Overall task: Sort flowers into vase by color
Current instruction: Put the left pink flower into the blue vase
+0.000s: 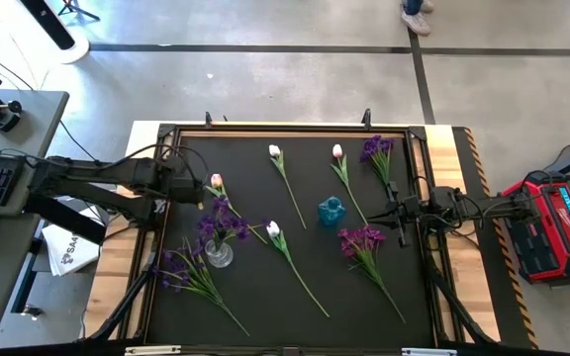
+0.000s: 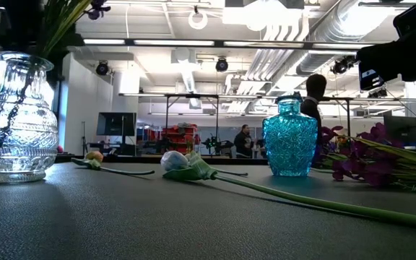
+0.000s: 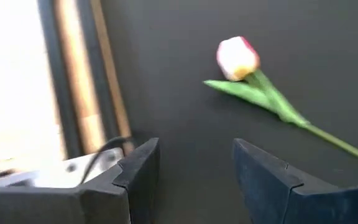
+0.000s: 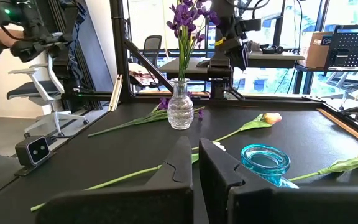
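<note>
Left gripper (image 3: 194, 180) jaws stand apart, empty; a tulip (image 3: 238, 57) lies ahead. Right gripper (image 4: 196, 163) is closed, empty. One purple sprig (image 4: 188, 18) fills the clear vase (image 4: 181, 107); the rest remain.

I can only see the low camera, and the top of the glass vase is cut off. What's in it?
Observer: A purple sprig stands upright in the clear vase.
Operator: Is there anything in the blue one?
Observer: No. The right wrist view looks into the mouth of the blue vase, and it is empty.
Operator: Where's the left arm? I can't see it.
Observer: The left gripper hovers over the mat near a pink-tipped tulip. Its fingers are apart and hold nothing.
</note>
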Available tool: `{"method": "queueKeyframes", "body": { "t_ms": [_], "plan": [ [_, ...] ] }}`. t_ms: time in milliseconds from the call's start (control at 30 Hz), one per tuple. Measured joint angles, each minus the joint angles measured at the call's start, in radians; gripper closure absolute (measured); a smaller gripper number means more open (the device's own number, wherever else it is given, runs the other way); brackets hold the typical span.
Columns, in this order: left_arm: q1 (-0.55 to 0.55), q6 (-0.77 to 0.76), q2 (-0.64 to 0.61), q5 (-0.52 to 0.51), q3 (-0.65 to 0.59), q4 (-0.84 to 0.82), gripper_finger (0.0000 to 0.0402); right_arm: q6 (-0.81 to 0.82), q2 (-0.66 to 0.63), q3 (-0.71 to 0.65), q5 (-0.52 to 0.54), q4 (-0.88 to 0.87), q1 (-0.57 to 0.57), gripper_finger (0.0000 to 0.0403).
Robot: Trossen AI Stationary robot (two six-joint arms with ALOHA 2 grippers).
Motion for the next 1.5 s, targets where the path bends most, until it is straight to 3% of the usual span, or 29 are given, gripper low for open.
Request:
{"method": "queueKeyframes", "body": {
  "t_ms": [333, 567, 667, 967, 1500],
  "plan": [
    [0.098, 0.075, 0.003, 0.037, -0.218, 0.282, 0.0216, 0.0, 0.0, 0.0, 0.0, 0.0, 0.0, 0.0402],
    [0.203, 0.201, 0.003, 0.063, -0.387, 0.689, 0.0216, 0.0, 0.0, 0.0, 0.0, 0.0, 0.0, 0.0402],
    [0.241, 0.237, 0.003, 0.08, -0.433, 0.792, 0.0216, 0.0, 0.0, 0.0, 0.0, 0.0, 0.0, 0.0402],
    [0.285, 0.266, 0.023, 0.086, -0.488, 0.946, 0.0216, 0.0, 0.0, 0.0, 0.0, 0.0, 0.0, 0.0402],
    [0.283, 0.258, 0.266, 0.089, -0.491, 1.072, 0.0216, 0.0, 0.0, 0.0, 0.0, 0.0, 0.0, 0.0402]
  ]
}}
